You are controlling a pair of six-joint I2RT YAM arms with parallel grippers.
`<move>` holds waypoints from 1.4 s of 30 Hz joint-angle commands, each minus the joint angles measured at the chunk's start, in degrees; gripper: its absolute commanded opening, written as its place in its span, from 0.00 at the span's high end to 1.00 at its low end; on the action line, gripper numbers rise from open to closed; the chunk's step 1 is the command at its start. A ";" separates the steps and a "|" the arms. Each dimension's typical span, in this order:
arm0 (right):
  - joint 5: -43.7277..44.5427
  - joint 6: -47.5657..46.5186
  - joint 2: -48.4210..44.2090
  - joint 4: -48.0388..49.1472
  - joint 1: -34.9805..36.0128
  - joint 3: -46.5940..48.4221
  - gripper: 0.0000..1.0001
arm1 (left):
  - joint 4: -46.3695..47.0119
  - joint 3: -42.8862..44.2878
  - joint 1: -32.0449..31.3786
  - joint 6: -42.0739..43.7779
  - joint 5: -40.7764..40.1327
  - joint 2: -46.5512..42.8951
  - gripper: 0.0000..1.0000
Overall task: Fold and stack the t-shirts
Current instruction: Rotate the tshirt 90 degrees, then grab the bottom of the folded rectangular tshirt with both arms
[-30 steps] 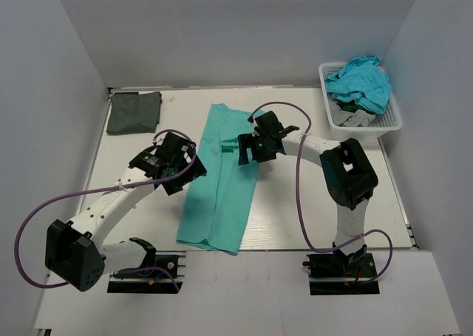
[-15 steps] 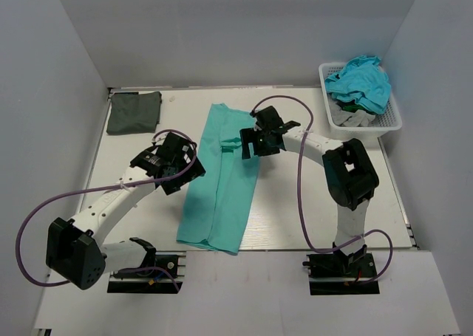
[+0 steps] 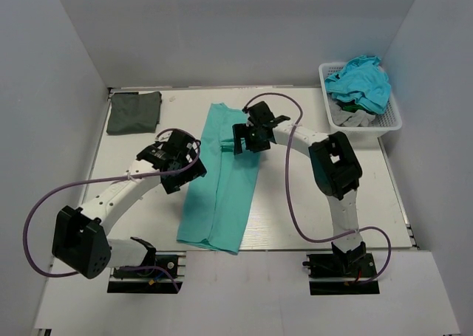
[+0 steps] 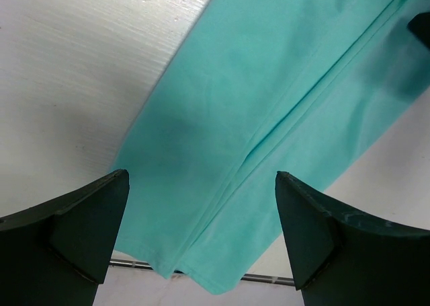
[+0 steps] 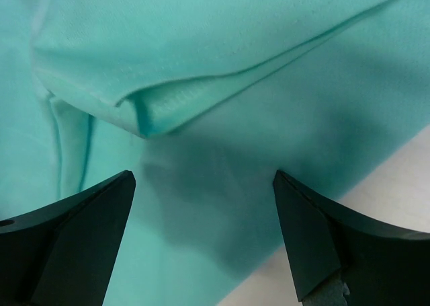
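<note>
Four shirts in frame: teal-green t-shirt [image 3: 220, 184], folded lengthwise into long strip, lies mid-table, running from near edge toward far edge; dark grey-green t-shirt [image 3: 134, 112] sits folded at far left corner, likely stack base; turquoise t-shirt [image 3: 360, 81] and grey t-shirt [image 3: 349, 116] wait in white basket [image 3: 390, 123], far right corner. Left gripper [image 4: 201, 178] hovers wide, empty, over strip's left side; right gripper [image 5: 203, 175] wide, empty, above tucked sleeve, seemingly set for crosswise fold. Bare table [image 3: 270, 210] flanks strip both sides
</note>
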 commanded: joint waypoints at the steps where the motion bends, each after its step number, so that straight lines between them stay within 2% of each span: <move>1: 3.59 1.64 5.03 -4.97 -0.71 3.90 0.10 | -0.63 2.77 0.45 0.84 -1.03 0.33 0.00; 4: 6.50 1.99 8.12 -7.45 -2.03 9.25 0.10 | -0.10 2.77 0.45 2.59 0.37 0.85 0.00; 5: 12.07 2.17 10.73 -11.28 -2.55 12.66 0.10 | 0.42 3.38 0.45 3.56 1.68 0.86 0.00; 7: 14.05 1.47 12.86 -13.87 -3.44 17.95 0.10 | 0.42 3.39 0.45 5.23 2.22 2.00 0.00; 9: 16.17 -1.16 17.78 -16.58 -4.67 24.63 0.10 | 0.42 3.39 0.45 6.90 4.58 2.52 0.00; 10: 16.60 -2.82 19.01 -17.12 -5.19 31.78 0.10 | 1.03 3.39 0.45 7.60 6.33 3.05 0.00; 11: 15.22 -3.62 22.85 -17.90 -5.89 34.20 0.10 | 1.04 2.60 0.45 7.61 6.96 3.06 0.00; 13: 11.27 -8.80 24.63 -18.26 -6.42 41.91 0.10 | 2.53 1.02 0.45 9.36 10.63 3.06 0.00; 15: 7.32 -12.22 21.69 -17.74 -6.08 43.10 0.10 | 5.06 -1.34 0.45 11.20 13.28 3.58 0.00; 17: 5.64 -13.12 17.55 -14.25 -5.46 37.33 0.10 | 6.92 -3.63 -1.04 12.09 17.59 3.58 0.00; 18: 3.80 -13.30 9.69 -11.52 -5.11 32.35 0.10 | 9.71 -4.69 -1.04 13.75 19.43 4.19 0.00; 19: 3.34 -12.95 7.09 -10.28 -5.02 29.69 0.10 | 11.65 -5.83 -1.56 14.72 24.23 4.81 0.00; 20: 3.25 -12.08 4.37 -7.83 -4.76 21.57 0.10 | 12.63 -7.49 -1.57 15.25 25.50 5.34 0.00; 21: 2.64 -11.72 -3.58 -6.33 -4.58 18.79 0.10 | 13.34 -8.03 -2.53 15.26 25.51 6.65 0.00; 22: 2.29 -10.67 -6.18 -5.44 -4.58 16.06 0.10 | 14.04 -8.56 -3.06 15.78 25.51 6.66 0.00; 23: 1.93 -9.10 -11.08 -5.00 -4.75 7.07 0.10 | 14.05 -9.70 -4.11 15.78 24.99 7.44 0.00; 24: 1.23 -8.12 -16.09 -4.12 -4.67 4.03 0.10 | 14.05 -10.23 -4.64 15.78 23.59 7.45 0.00; 25: 0.27 -5.59 -18.05 -3.94 -4.58 0.86 0.10 | 14.05 -10.24 -4.65 15.78 22.79 7.97 0.00; 26: 0.00 -4.09 -22.42 -3.76 -4.58 -7.70 0.10 | 14.05 -11.02 -5.34 15.78 22.78 7.98 0.02; 27: -0.26 -2.77 -24.29 -4.20 -4.32 -10.57 0.10 | 14.05 -11.64 -5.87 15.78 21.91 7.98 0.02; 28: -3.49 -0.84 -29.18 -3.77 -4.40 -15.47 0.10 | 15.53 -12.60 -5.88 15.78 21.91 7.98 0.04; 30: -4.04 1.81 -31.68 -5.68 -3.97 -21.19 0.10 | 17.29 -13.75 -6.40 15.78 22.69 7.98 0.09; 32: -8.78 4.62 -35.90 -6.57 -3.27 -26.93 0.10 | 19.75 -15.50 -6.93 15.08 24.18 8.59 0.13; 33: -9.92 5.76 -36.96 -7.44 -3.09 -31.38 0.10 | 19.76 -15.51 -6.93 14.12 24.19 9.99 0.23; 36: -15.20 7.88 -40.91 -9.65 -1.33 -38.33 0.10 | 20.46 -15.51 -8.24 13.24 24.19 11.93 0.35; 42: -18.99 11.66 -42.42 -8.51 1.31 -46.89 0.10 | 24.86 -18.94 -10.09 9.64 23.94 12.55 0.51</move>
